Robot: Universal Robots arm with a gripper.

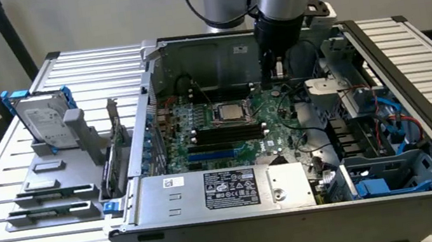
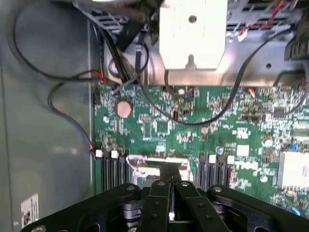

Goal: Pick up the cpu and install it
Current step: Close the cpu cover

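An open computer case (image 1: 416,84) lies on the table with its green motherboard (image 1: 236,140) exposed. The cpu (image 1: 229,113), a shiny silver square, sits flat inside the metal socket frame near the middle of the board. My gripper (image 1: 273,89) reaches down into the case just to the exterior view's right of the socket, its tips well above the board. In the wrist view the black fingers (image 2: 159,193) are pressed together, my gripper (image 2: 170,181) is shut with nothing visible between them, and they cover most of the socket frame (image 2: 145,164).
A silver hard drive in a blue frame (image 1: 44,119) stands on a grey holder at the exterior view's left, with dark memory sticks (image 1: 49,196) in front. The power supply (image 1: 222,191) fills the case's near side. Black cables (image 2: 53,77) and a drive cage (image 1: 369,111) crowd the gripper.
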